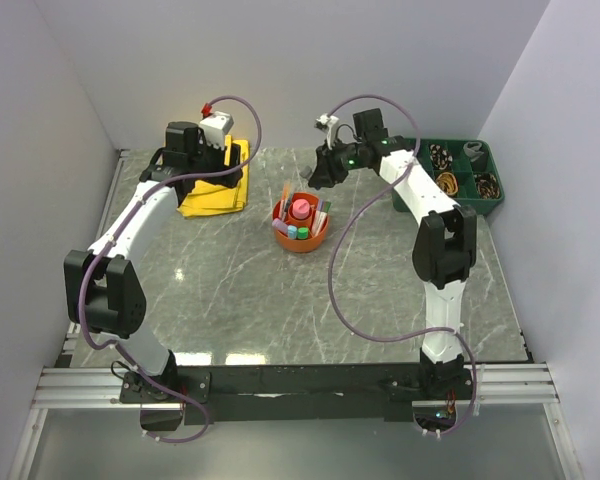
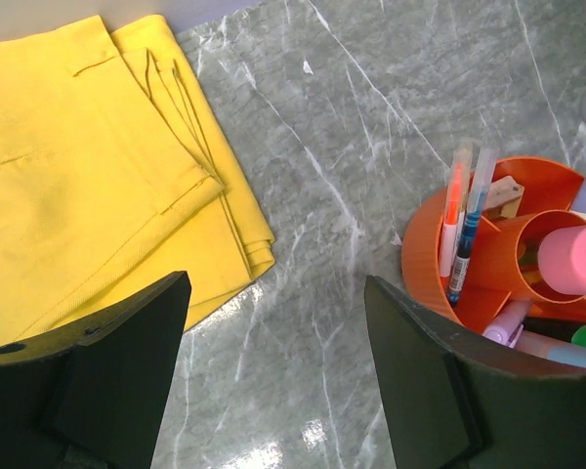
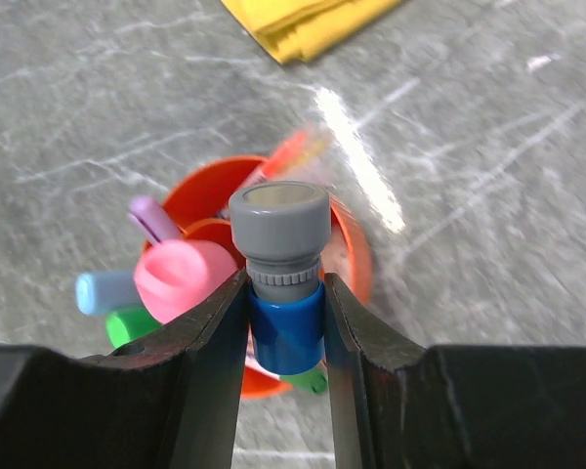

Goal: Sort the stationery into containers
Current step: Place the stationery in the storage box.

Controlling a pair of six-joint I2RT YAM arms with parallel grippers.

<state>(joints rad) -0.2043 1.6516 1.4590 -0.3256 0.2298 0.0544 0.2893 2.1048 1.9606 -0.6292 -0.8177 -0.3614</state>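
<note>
Right tool [image 3: 285, 291] pinching a blue grey-capped stick [image 3: 285, 337] over the orange organiser bowl [image 3: 205, 191].
Grey marble table [image 1: 230, 290] carries a folded yellow cloth [image 2: 78, 166] and, apart from it, the bowl, already stocked (pink-capped tube [image 2: 571, 256] in the central cup, thin pens [image 2: 456, 210] and a tan block [image 2: 503, 195] in the outer ring); left tool [image 2: 275, 293] hangs spread and empty between cloth and bowl.
</note>
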